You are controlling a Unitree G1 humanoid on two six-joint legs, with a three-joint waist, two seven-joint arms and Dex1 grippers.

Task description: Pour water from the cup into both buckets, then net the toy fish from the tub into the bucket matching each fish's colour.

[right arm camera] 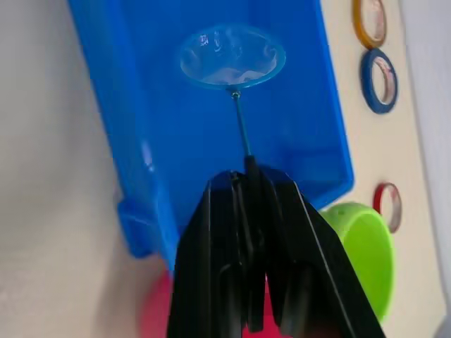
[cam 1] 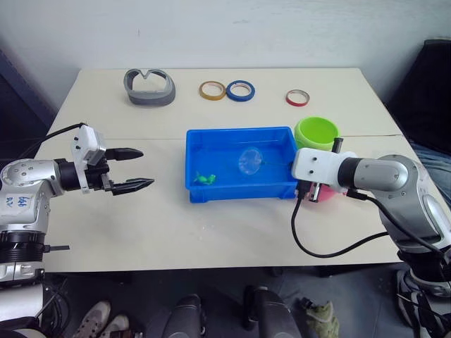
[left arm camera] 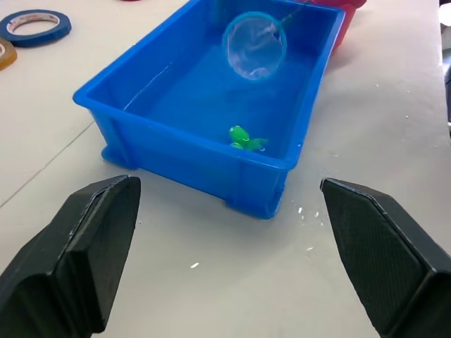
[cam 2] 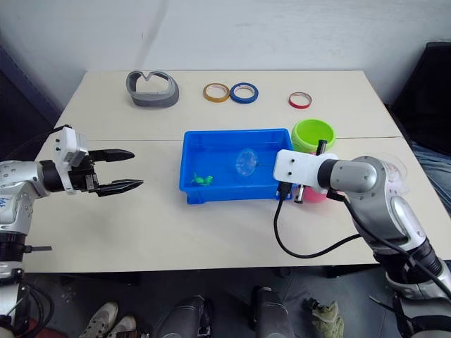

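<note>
The blue tub [cam 1: 239, 134] stands mid-table holding water and one green toy fish [cam 1: 205, 179] near its front left corner. The net [cam 1: 250, 160] hangs hoop-first over the tub's middle, its thin handle clamped in my shut right gripper [right arm camera: 248, 176] at the tub's right end. Behind that gripper stands the lime green bucket [cam 1: 316, 132]. The pink bucket [cam 1: 330, 194] is mostly hidden under my right wrist. A clear cup [cam 2: 399, 171] peeks out behind my right forearm. My left gripper [cam 1: 137, 169] hovers open and empty left of the tub.
Along the table's far side lie a grey curved object [cam 1: 149, 87], a yellow tape ring [cam 1: 211, 90], a blue tape ring [cam 1: 240, 90] and a red tape ring [cam 1: 298, 98]. A black cable [cam 1: 317, 250] loops from my right wrist over the front of the table.
</note>
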